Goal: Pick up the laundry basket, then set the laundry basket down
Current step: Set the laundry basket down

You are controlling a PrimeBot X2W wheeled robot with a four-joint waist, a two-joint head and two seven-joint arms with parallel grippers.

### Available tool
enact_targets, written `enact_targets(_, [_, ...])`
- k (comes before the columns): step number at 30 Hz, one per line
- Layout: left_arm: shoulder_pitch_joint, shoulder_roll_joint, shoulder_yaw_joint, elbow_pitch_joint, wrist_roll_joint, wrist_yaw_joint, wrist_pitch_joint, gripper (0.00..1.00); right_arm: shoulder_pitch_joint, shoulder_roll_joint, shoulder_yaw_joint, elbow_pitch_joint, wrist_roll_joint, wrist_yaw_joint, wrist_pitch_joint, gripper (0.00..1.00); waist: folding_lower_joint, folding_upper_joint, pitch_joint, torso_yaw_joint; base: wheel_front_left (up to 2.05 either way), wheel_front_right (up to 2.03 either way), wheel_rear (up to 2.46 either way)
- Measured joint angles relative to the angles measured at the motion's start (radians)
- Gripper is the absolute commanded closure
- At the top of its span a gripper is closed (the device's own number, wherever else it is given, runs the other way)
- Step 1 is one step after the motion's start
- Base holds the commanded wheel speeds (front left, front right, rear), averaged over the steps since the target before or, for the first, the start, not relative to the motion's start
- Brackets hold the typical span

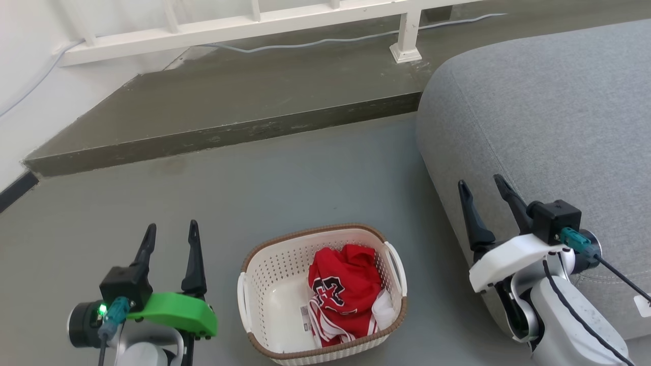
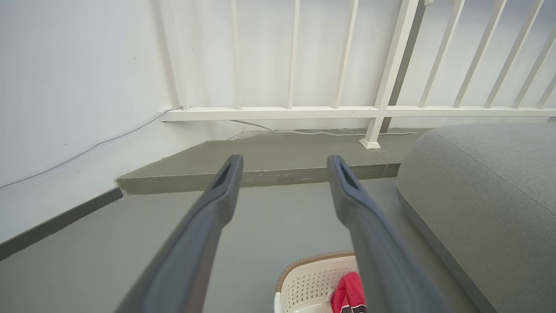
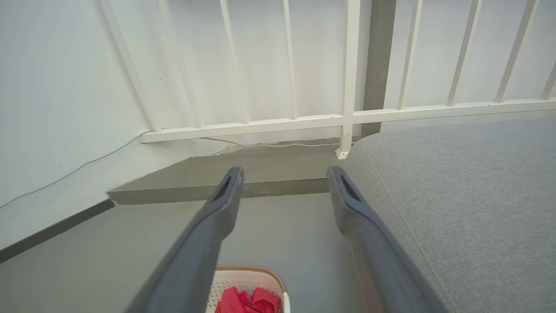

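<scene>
Left gripper: I see my left gripper [image 1: 172, 225] at the lower left of the head view. Its two dark fingers are spread apart with nothing between them, pointing up the view over bare floor [image 1: 305, 178].
Right gripper: my right gripper [image 1: 479, 181] is at the lower right, its fingers likewise parted and empty, tilted a little to the left. It sits in front of the rounded edge of the grey sofa [image 1: 549, 117].
Laundry basket: the laundry basket [image 1: 277, 269] stands upright on the floor, low in the head view, between my two grippers and touching neither.
Basket to left gripper: it lies just to the right of that gripper, with a strip of floor between them. In the left wrist view its brown rim shows at the bottom edge, partly behind the right-hand finger.
Basket to right gripper: it lies to the left of that gripper, across a wider gap. In the right wrist view it shows at the bottom edge, between the fingers and partly behind the left-hand one.
Contents: a red garment [image 1: 346, 284] with white trim is heaped in the basket's right half.
Beyond: a raised step [image 1: 254, 96] and a white railing [image 1: 254, 20].
</scene>
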Motion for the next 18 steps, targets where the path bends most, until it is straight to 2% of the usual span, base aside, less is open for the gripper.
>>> enact_targets(18, [0.085, -0.014, 0.002, -0.068, 0.035, 0.001, 0.0, 0.0, 0.063, 0.019, -0.018, -0.064, -0.034, 0.012, 0.0, 0.0, 0.0, 0.0, -0.002, 0.004, 0.0, 0.0, 0.0])
